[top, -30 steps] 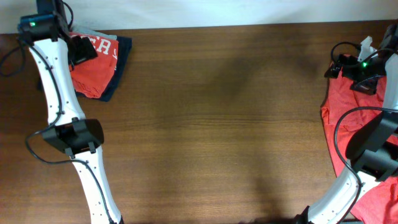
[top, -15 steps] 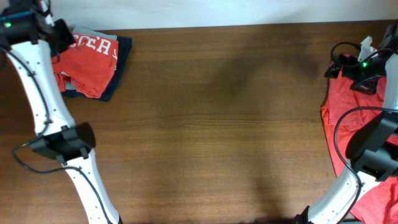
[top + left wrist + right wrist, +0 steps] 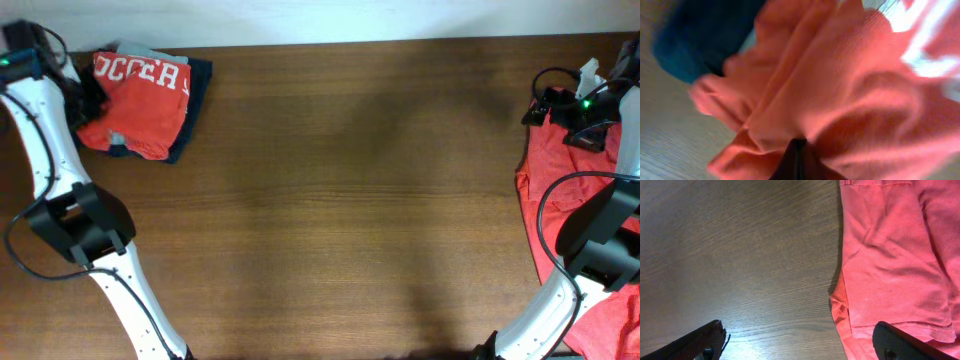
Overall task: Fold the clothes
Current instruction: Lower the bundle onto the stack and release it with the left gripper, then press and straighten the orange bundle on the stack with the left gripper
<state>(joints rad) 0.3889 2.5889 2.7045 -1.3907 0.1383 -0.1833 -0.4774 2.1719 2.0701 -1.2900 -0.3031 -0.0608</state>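
Observation:
A folded orange-red T-shirt [image 3: 135, 105] with white lettering lies on a stack at the table's far left. My left gripper [image 3: 88, 100] is at its left edge. In the left wrist view the left gripper [image 3: 797, 150] is shut on bunched orange-red fabric [image 3: 840, 85]. An unfolded orange-red shirt [image 3: 555, 200] lies spread at the table's right edge. My right gripper [image 3: 800, 347] hovers open over the wood just left of that shirt's hem [image 3: 890, 255], with nothing between its fingers.
A dark blue garment [image 3: 195, 100] lies under the folded shirt, and a grey layer [image 3: 130, 50] shows at the stack's back. Brown wooden table [image 3: 350, 200] runs between the two arms. Cables hang off the right arm [image 3: 590, 240].
My left gripper has shut on the folded shirt's left edge and the left arm has swung leftward, tugging the shirt with it. The right arm has not moved.

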